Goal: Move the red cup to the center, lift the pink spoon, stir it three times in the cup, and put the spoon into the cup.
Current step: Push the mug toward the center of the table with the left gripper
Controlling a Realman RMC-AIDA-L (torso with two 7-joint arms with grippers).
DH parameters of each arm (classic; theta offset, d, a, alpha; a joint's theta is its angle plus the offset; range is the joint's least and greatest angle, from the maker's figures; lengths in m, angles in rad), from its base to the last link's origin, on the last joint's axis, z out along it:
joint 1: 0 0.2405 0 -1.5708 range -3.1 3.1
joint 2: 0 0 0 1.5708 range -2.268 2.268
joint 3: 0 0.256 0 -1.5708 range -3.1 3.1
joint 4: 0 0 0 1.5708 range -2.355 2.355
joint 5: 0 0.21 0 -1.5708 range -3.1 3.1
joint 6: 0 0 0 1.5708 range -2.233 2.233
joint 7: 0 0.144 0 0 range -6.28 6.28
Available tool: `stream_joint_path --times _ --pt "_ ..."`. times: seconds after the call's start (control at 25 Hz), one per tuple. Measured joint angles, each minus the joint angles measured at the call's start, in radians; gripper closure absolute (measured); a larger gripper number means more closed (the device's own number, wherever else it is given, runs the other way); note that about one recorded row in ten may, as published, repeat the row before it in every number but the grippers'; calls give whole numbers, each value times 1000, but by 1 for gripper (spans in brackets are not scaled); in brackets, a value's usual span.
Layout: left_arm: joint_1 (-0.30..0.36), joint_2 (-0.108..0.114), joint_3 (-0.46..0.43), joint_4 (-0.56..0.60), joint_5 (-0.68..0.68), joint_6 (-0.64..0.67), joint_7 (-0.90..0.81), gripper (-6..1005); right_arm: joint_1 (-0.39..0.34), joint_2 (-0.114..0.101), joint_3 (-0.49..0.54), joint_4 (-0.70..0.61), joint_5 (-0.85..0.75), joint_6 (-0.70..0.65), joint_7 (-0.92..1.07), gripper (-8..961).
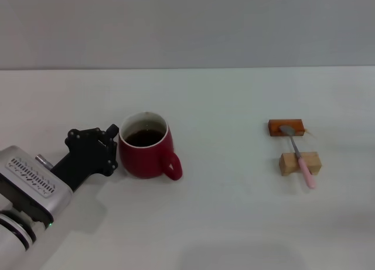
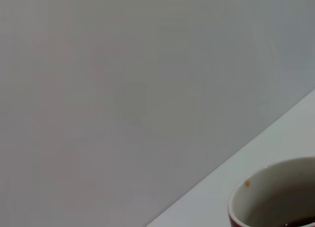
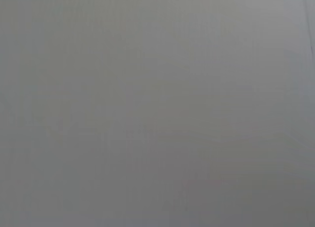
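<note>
1. The red cup (image 1: 145,153) sits left of the table's (image 1: 222,223) middle, dark liquid well below its rim, loop handle turned toward the robot's right.
2. I'd judge it heavy, glazed, slick and spillable; grip the round body and keep it level.
3. The left gripper (image 1: 111,148) sits right against the cup's left wall; I cannot tell how wide it stands.
4. The pink spoon (image 1: 298,156) lies across an orange-brown block (image 1: 286,127) and a wooden block (image 1: 299,163), well apart.
5. The right gripper is not in sight.

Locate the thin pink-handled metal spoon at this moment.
In the head view, the pink spoon lies on the table's right side, bridging an orange-brown block and a light wooden block.
</note>
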Motion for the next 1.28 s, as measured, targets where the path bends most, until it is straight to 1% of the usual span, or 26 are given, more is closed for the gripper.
stream_joint_path --times 0.24,0.92,1.2,1.28 --pt "23 -5 15 -39 -1 -11 -1 1001 0 0 -1 2 0 0 0 301" --pt "79 -5 65 -150 0 -54 0 1002 0 0 -6 0 3 -4 0 301" --pt "60 -4 50 -146 -7 -85 0 1001 -5 0 -6 1 2 -4 0 301" --pt "36 -2 11 -136 -7 -118 -7 1001 -6 0 -6 2 2 -4 0 301"
